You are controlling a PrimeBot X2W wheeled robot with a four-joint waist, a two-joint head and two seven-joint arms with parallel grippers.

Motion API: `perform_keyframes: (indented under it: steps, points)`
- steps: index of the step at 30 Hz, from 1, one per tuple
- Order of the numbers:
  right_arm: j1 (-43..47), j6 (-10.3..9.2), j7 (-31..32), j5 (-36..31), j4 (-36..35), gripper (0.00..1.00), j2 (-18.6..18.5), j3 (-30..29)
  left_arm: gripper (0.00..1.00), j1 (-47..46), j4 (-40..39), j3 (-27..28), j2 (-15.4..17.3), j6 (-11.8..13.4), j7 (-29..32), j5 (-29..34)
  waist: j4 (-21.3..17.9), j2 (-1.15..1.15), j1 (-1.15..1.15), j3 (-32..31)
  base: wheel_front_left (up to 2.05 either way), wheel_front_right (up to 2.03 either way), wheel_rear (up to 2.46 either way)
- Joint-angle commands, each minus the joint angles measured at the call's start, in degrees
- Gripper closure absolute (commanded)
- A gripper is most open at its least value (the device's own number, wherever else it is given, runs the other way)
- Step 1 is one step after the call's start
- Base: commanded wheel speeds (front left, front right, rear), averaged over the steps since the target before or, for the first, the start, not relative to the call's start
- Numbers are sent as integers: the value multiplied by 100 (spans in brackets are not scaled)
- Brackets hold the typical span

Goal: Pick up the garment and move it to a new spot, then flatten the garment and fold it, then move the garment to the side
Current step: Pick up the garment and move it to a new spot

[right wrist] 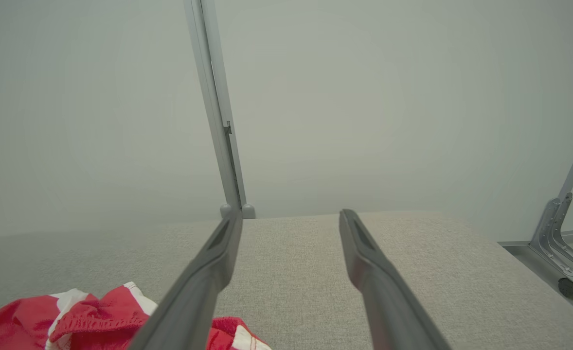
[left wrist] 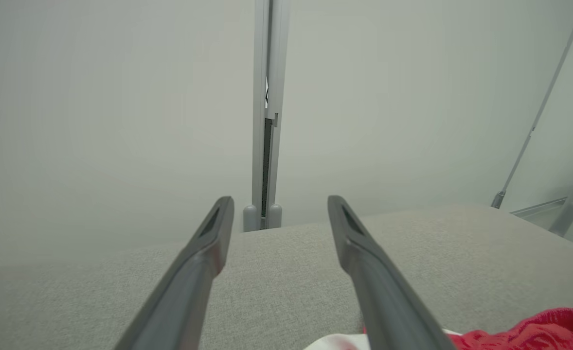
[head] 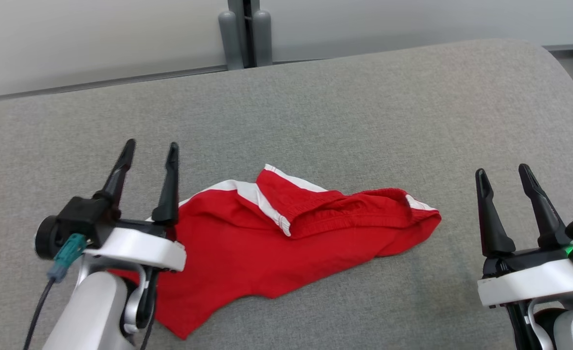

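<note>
The garment [head: 277, 238] is a pair of red shorts with white side stripes, lying rumpled and partly folded over on the grey padded table [head: 364, 107]. My left gripper [head: 151, 151] hovers over the garment's left edge, open, with nothing between its fingers. Right of the garment my right gripper [head: 503, 171] stands open and empty, apart from the cloth. In the left wrist view the open left gripper [left wrist: 279, 204] points at the wall, a red corner of the garment [left wrist: 534, 333] at the lower right. The right wrist view has the right gripper [right wrist: 291, 216] open and the garment [right wrist: 87, 316] at the lower left.
A pale wall with a grey vertical post [head: 245, 34] stands behind the table's far edge. The table's rounded right corner [head: 549, 53] drops to the floor. Metal frame legs [right wrist: 559, 243] stand on the floor to the right.
</note>
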Motion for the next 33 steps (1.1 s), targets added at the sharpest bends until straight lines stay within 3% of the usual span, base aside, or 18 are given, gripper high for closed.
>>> perform_keyframes:
  steps: [1, 10, 19, 33]
  points:
    - [85, 0, 52, -37, -23, 0, -41, 8, 0, 201, -80, 178, 69, 68, -72, -96, 192, 0, 0, -187, 0, 0, 0]
    - [390, 0, 258, -57, -29, 0, -101, 2, 0, 1061, -280, 679, 277, 98, -182, -325, 566, 0, 0, -570, 0, 0, 0]
    - [856, 0, 470, -80, -8, 0, -94, -77, 0, 1705, -335, 545, 439, -3, -33, -356, 711, 0, 0, -1181, 0, 0, 0]
    - [1108, 0, 672, -137, -195, 0, 23, -140, 0, 2073, -561, 560, 547, 189, 218, -447, 764, 0, 0, -1385, 0, 0, 0]
